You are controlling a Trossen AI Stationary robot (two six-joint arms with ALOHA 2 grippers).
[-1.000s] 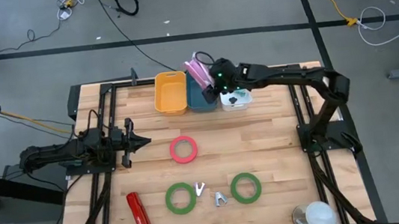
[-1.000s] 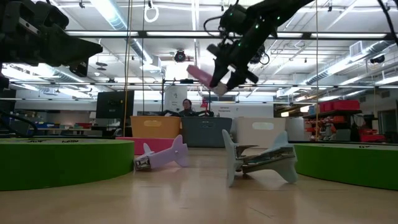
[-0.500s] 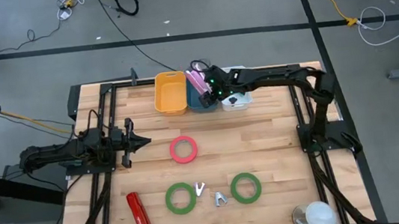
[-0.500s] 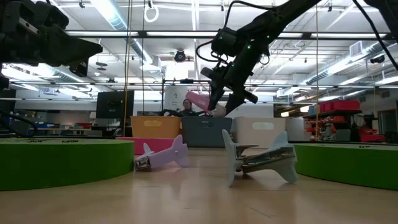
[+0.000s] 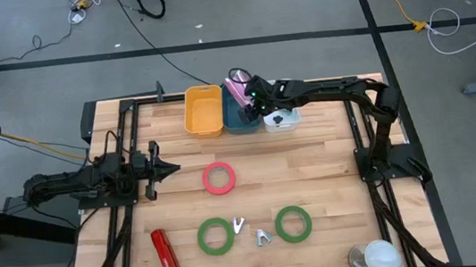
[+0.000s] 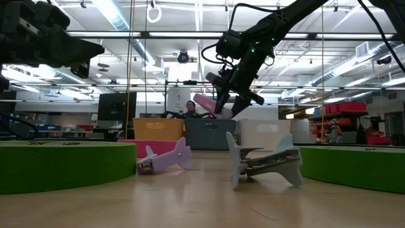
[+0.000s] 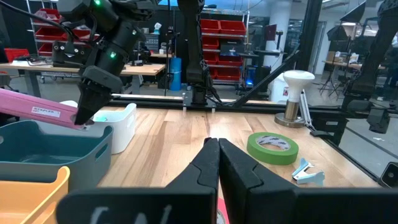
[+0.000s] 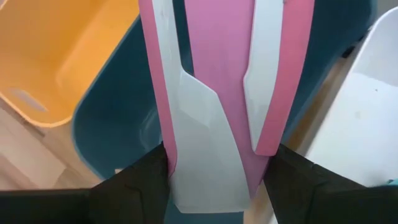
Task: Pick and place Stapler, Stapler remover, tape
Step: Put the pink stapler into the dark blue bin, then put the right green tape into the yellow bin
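1. High view: the right pincer (image 5: pixel 247 96) is seen over the blue bin (image 5: pixel 234 118), clamped on a pink stapler (image 5: pixel 237 90) whose free end juts past the bin's far rim. The yellow bin (image 5: pixel 203 111) stands touching the blue bin on one side; the white bin (image 5: pixel 283 118) is on the blue bin's other side. Well away from the blue bin, toward the counter's (image 5: pixel 313 161) near edge, lie the pinkish-red tape (image 5: pixel 219 178), two green tape rolls (image 5: pixel 215 236) (image 5: pixel 292 223), two small staple removers (image 5: pixel 249 231) between them, and a red stapler (image 5: pixel 167 256). The left pincer (image 5: pixel 168 168) waits well to the side of the blue bin, pinched shut and empty.

2. Low view: the pink stapler (image 6: pixel 205 103) is held tilted above the blue bin (image 6: pixel 212 134), not yet resting inside.

3. Left wrist view: the left pincer's fingers (image 7: pixel 211 163) are seen pressed together; beyond them, the pink stapler (image 7: pixel 38 109) is held slantwise over the blue bin's rim (image 7: pixel 46 152).

4. Right wrist view: the pink stapler (image 8: pixel 221 81) is gripped at its near end between the dark fingers (image 8: pixel 134 180), with the blue bin (image 8: pixel 118 124) beneath it.

5. Risk, as judged: because the stapler overhangs the rim at a slant, an early release could let it strike the rim, tip outward or slide into the yellow bin. A lower, more centred release would seem safer.
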